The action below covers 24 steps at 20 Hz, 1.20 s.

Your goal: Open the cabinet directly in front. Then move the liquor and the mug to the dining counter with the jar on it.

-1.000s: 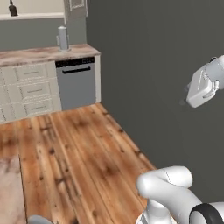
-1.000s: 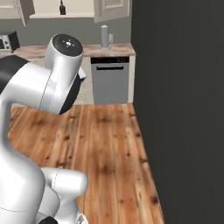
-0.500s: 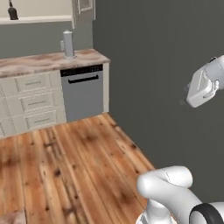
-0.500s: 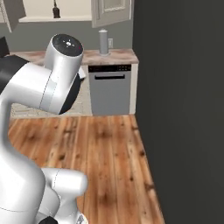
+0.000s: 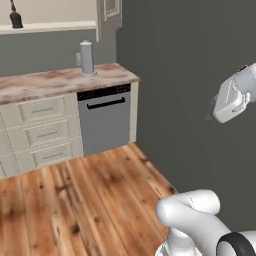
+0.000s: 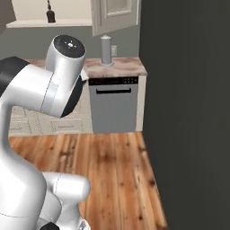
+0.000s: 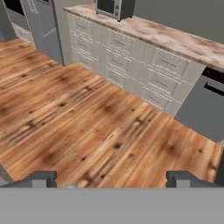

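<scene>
Two fingertips (image 7: 43, 178) sit wide apart, hand (image 7: 111, 181) empty over wood floor (image 7: 87, 127). Past it, cream drawers (image 5: 42, 132) and dishwasher (image 5: 106, 119) under marble surface (image 5: 50, 80) with grey canister (image 5: 87, 57). Farthest: liquor (image 5: 16, 19) on open cabinet (image 6: 114, 15) shelf, door swung out.

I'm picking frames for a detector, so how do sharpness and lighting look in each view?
Left base view: flat even light, slightly soft; the liquor is a dark shape. Right base view: the wall is nearly featureless dark grey. Hand view: floorboards are blurred and the open pincer tips are dim, without glare.
</scene>
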### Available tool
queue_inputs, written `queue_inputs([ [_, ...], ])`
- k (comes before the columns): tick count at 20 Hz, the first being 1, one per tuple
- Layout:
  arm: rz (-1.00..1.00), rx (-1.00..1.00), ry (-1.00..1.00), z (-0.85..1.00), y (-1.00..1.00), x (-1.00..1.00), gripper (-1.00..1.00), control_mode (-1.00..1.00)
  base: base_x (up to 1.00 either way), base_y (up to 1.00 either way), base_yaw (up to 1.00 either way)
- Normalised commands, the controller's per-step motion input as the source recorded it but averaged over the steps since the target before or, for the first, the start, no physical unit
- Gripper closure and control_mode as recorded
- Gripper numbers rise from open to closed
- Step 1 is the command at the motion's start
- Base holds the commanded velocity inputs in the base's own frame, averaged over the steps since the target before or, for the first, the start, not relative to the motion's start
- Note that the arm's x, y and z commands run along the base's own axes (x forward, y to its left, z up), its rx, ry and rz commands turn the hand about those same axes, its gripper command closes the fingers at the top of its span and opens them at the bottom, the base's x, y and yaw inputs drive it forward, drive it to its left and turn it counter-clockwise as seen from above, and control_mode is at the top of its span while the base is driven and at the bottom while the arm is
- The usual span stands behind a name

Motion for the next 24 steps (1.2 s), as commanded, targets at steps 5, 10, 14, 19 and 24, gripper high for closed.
queue_inputs([
  [5, 0.0, 0.0, 0.0, 0.0, 0.0, 0.0, -1.0, 1.0, 1.0, 0.15, 0.0],
  [10, 0.0, 0.0, 0.0, 0.0, 0.0, 0.0, -1.0, 1.0, 1.0, 0.28, -0.03],
  [14, 0.0, 0.0, 0.0, 0.0, 0.0, 0.0, -1.0, 1.0, 0.98, 0.49, -0.08],
  [19, 0.0, 0.0, 0.0, 0.0, 0.0, 0.0, -1.0, 1.0, 0.74, 0.73, 0.0],
  [24, 0.0, 0.0, 0.0, 0.0, 0.0, 0.0, -1.0, 1.0, 0.28, 1.0, 0.0],
])
